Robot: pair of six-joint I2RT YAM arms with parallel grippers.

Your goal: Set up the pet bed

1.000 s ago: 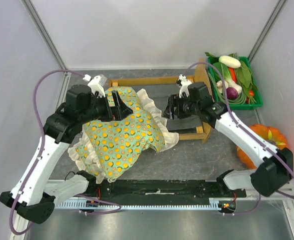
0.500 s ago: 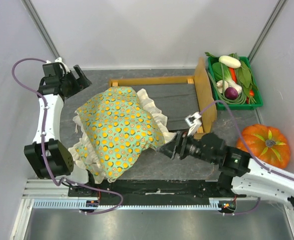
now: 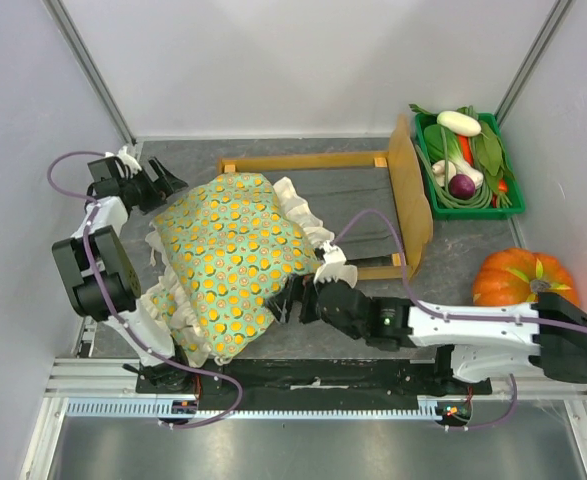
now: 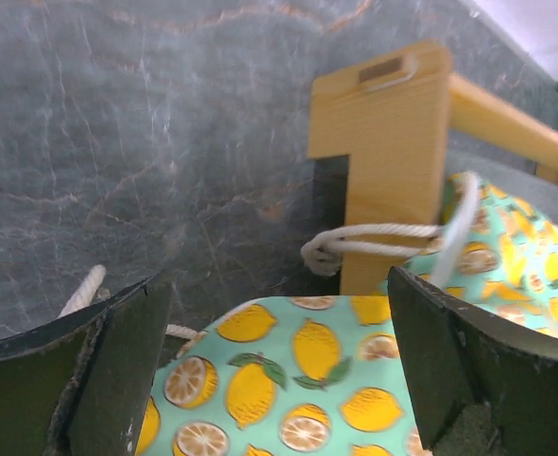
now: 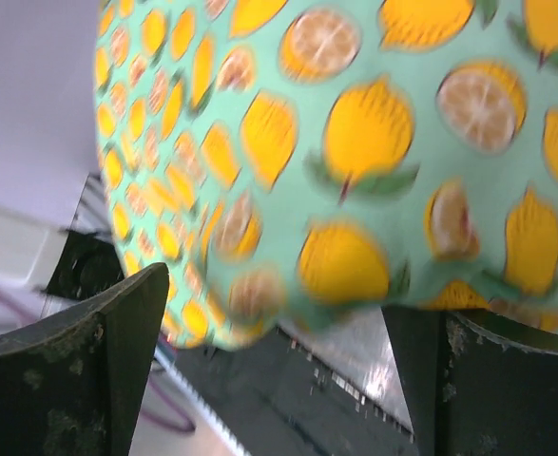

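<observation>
The pet bed stands at the back of the table, with its arched wooden headboard [image 3: 410, 190] on the right and a dark fabric base [image 3: 358, 215]. A green lemon-print frilled cushion [image 3: 233, 250] lies across the bed's left end and spills onto the table toward me. My left gripper [image 3: 163, 180] is open at the cushion's far-left corner. In the left wrist view the cushion [image 4: 288, 380] lies between the spread fingers [image 4: 469, 370], below a wooden bed post [image 4: 383, 161]. My right gripper [image 3: 291, 300] is open at the cushion's near-right edge, and the cushion [image 5: 355, 142] fills the right wrist view above the gripper [image 5: 279, 370].
A green crate of vegetables [image 3: 468, 160] sits at the back right, just behind the headboard. An orange pumpkin [image 3: 523, 285] rests at the right, beside my right arm. A white cord with a knotted end lies across the bed post. Walls close in the left, back and right.
Both arms have moved around the cushion. The left went to the far-left corner; the right swung down to the near edge and now points left. The right jaws opened wider.
</observation>
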